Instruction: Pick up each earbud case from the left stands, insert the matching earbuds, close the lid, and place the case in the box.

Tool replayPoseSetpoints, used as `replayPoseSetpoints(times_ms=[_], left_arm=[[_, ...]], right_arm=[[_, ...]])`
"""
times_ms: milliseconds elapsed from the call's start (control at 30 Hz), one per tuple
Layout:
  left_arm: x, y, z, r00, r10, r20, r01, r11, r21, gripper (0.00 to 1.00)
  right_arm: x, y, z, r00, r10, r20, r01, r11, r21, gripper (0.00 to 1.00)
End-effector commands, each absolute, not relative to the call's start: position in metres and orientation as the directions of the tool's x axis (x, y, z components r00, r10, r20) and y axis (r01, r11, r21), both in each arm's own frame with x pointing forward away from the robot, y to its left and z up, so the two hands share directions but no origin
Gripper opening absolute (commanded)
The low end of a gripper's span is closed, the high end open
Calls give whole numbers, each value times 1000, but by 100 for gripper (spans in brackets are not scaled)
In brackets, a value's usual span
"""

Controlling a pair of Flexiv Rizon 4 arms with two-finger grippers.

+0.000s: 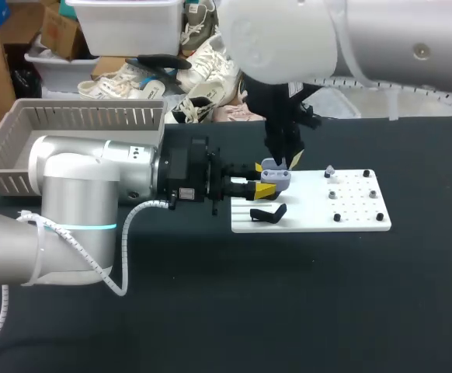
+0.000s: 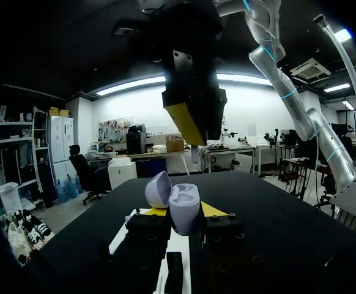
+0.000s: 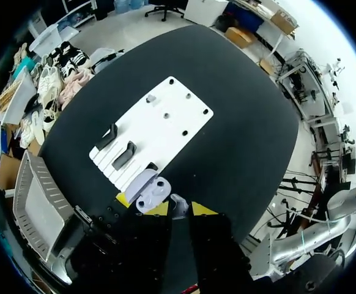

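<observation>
**Head view.** The left end effector [image 1: 263, 186] is clamped on the open lavender plastic earbud case [image 1: 277, 177], one yellow tip on each side of the base. It holds the case over the white perforated stand board [image 1: 350, 211]. The right end effector [image 1: 286, 161] hangs directly above the case. The grey slatted plastic box [image 1: 78, 116] sits well behind the left end effector on the black worktop [image 1: 288, 311].

**Left wrist view.** The case sits between this end effector's own tips, with the lid swung open to one side and the wells facing up. The right end effector is overhead, with a small pale earbud [image 2: 194, 153] at its tip, apart from the case.

**Right wrist view.** The right end effector is narrow, pinching the earbud. The case lies just ahead of and below it, and both wells are visible. One of the left end effector's yellow tips shows beside the case.

**Handling, as judged.**
- **Case:** It looks light, with a hard, smooth, rounded shell, so it is likely to be slippery and may twist in a pinch.
- **Where to hold:** The best grip is low on the flat sides of the base, clear of the hinge so the lid can swing.
- **Weak point:** The hinge looks the most fragile part, so the lid should be pressed at its free edge, and gently.
- **Earbud:** It is tiny and glossy and could easily flick out, so it should only be released once it is seated in its well.
</observation>
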State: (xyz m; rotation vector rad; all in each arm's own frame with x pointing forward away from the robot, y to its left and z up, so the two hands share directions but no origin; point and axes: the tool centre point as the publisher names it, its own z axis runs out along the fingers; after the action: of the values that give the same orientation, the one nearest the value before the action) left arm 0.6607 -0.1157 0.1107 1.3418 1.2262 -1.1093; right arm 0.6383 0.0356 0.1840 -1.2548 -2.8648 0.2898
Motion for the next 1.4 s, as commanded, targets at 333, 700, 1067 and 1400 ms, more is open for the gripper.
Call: replayPoseSetpoints(times_ms=[333,700,1067,1400], left_arm=[[662,-116,110,78,113,-991,997,-25,75,0],[662,-116,110,78,113,-991,997,-25,75,0],[662,-116,110,78,113,-991,997,-25,75,0],[662,-116,110,78,113,-991,997,-25,75,0]], right_arm=[[650,48,174,-698,711,-86,710,671,-213,0],[653,44,172,-681,726,-93,725,650,-230,0],[652,41,166,-679,730,-78,722,645,-250,0],[653,41,163,-678,731,-74,723,646,-244,0]])
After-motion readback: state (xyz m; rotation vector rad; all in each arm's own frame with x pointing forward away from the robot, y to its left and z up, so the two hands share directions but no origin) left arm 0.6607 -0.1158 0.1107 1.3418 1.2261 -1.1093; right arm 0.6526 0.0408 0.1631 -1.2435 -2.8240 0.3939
